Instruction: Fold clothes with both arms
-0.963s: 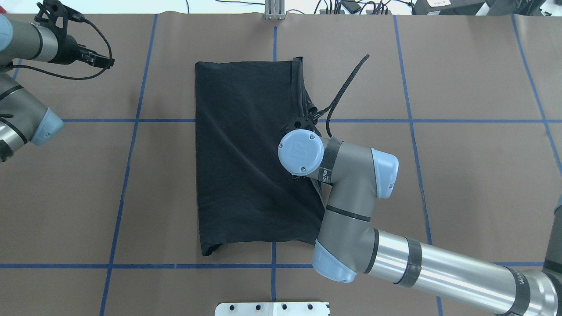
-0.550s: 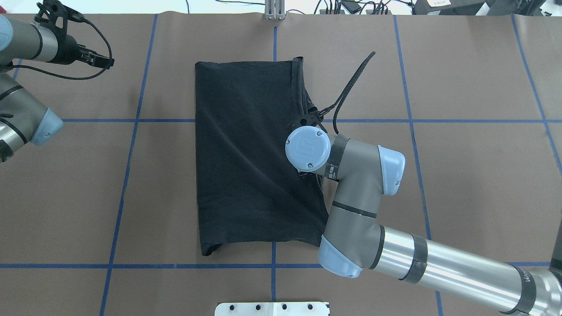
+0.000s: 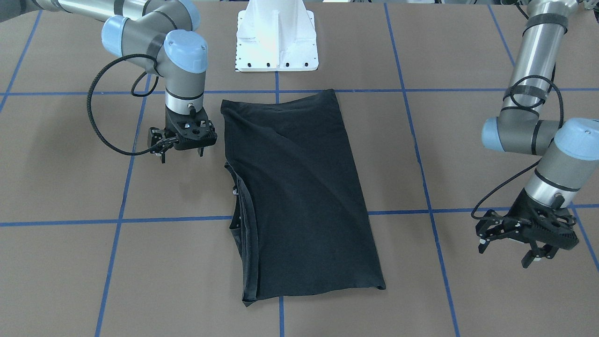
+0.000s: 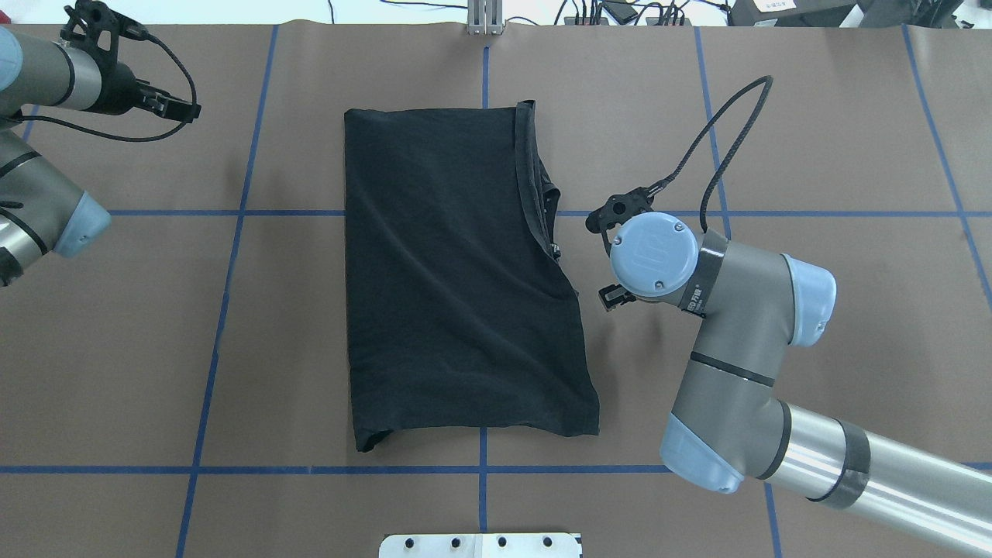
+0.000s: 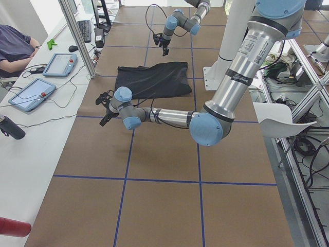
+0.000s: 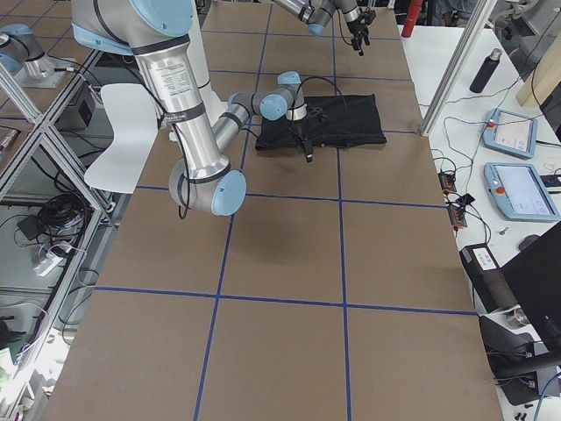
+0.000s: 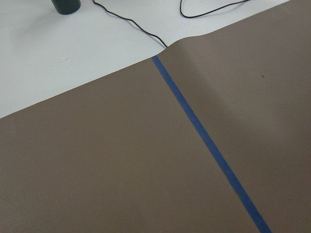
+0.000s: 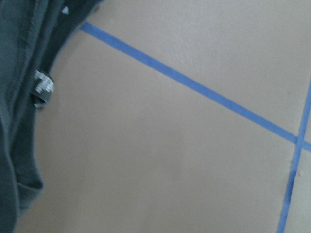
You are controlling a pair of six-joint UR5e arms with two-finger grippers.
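The black T-shirt (image 4: 457,279) lies folded into a long rectangle at the table's middle, its collar edge (image 3: 241,210) toward my right arm. The wrist view shows that hem and a small white label (image 8: 43,87). My right gripper (image 3: 182,156) hangs open just beside the shirt's edge, off the cloth, with nothing between its fingers; from overhead it shows under the wrist cap (image 4: 603,262). My left gripper (image 3: 507,252) hovers open and empty far off over bare paper, well away from the shirt.
Brown paper with blue tape lines (image 4: 480,469) covers the table. The white pedestal base (image 3: 276,42) stands at the robot's side. A person sits at a side table with tablets (image 5: 31,92). A dark bottle (image 5: 10,127) stands there too.
My right arm has moved right, from over the shirt's collar-side edge to off the cloth. The shirt's near right corner now lies spread wider. The left arm has not moved.
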